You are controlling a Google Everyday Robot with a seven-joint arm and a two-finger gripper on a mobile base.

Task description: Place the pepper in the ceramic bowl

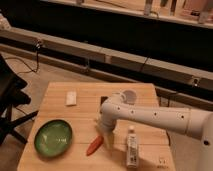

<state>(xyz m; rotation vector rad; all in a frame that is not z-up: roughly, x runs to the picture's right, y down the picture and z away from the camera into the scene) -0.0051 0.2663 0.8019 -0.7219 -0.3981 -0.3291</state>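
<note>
The pepper [94,146] is a small orange-red tapered vegetable lying on the wooden table [85,107] near its front edge. The ceramic bowl [53,137] is green, round and shallow, and sits at the front left, apart from the pepper. It looks empty. My gripper [106,138] hangs from the white arm [150,116] that reaches in from the right. It points down just right of the pepper's upper end, close to it or touching it.
A white labelled bottle [132,148] lies right of the gripper. A small white cup [129,96] stands behind the arm. A small white block [71,98] lies at the back left. A black chair [10,97] stands left of the table.
</note>
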